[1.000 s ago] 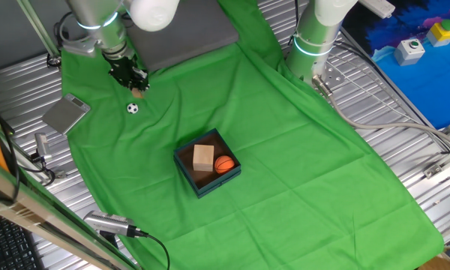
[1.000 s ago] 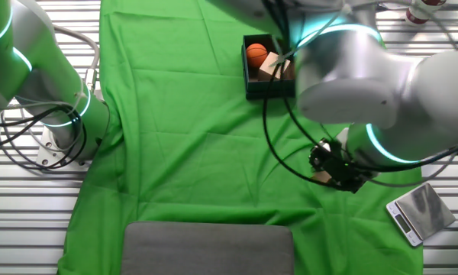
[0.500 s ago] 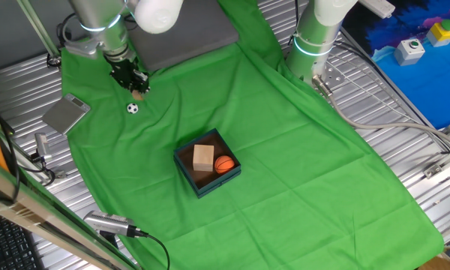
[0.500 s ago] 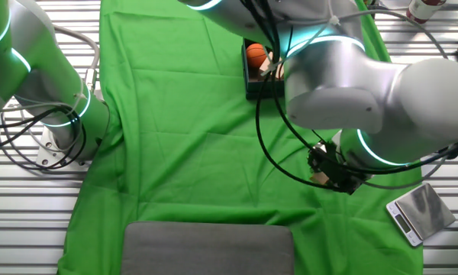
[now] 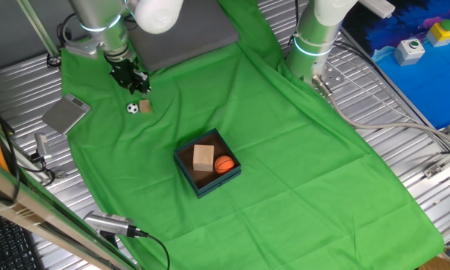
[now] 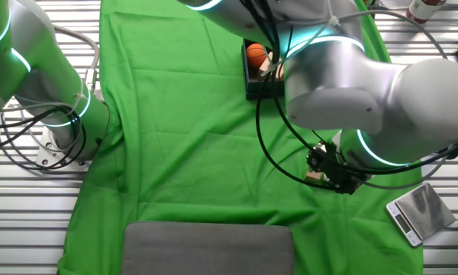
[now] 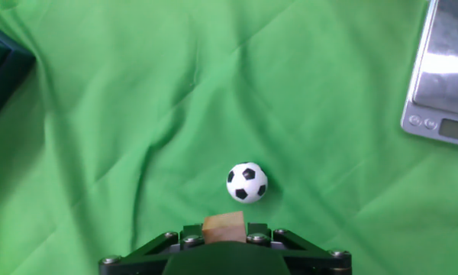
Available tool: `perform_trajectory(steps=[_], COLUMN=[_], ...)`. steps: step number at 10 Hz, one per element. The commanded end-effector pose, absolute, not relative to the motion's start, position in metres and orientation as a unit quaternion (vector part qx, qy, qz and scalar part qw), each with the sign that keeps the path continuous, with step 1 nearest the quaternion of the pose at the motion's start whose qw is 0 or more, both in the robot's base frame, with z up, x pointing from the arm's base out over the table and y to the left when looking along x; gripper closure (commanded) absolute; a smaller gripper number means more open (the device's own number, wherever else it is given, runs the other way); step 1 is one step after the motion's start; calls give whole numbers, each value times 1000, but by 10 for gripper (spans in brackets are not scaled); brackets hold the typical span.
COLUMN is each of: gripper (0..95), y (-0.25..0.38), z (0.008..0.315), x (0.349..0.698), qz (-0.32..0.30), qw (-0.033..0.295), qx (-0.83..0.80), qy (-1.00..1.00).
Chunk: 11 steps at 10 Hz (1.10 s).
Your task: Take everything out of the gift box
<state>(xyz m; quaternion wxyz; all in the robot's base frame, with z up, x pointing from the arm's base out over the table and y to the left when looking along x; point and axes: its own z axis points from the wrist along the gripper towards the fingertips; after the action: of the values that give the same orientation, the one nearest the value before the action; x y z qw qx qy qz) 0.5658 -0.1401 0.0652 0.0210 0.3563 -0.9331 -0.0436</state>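
Small wooden block [image 5: 145, 106] lies beneath the released gripper [image 5: 139, 84] (soccer ball [image 5: 133, 108] beside).

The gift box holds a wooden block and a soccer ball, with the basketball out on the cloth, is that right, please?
Not quite: it's swapped. In the one fixed view the gift box holds a wooden block and the basketball; the soccer ball lies out on the cloth.
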Motion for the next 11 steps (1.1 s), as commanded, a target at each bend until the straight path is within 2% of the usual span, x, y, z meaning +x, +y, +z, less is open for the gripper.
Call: perform_trajectory(steps=[1, 4, 5, 8, 9, 11], gripper=[570, 570, 760, 760, 950, 950], y=[-139, -124, -112, -72, -65, -65], z=[82, 118, 123, 132, 135, 135], x=[564, 561, 559, 557, 554, 554], qz=[-45, -47, -45, -21, -21, -22], qw=[24, 30, 31, 49, 51, 56], qx=[352, 342, 328, 310, 297, 292], qy=[-935, -938, -943, -949, -953, -954])
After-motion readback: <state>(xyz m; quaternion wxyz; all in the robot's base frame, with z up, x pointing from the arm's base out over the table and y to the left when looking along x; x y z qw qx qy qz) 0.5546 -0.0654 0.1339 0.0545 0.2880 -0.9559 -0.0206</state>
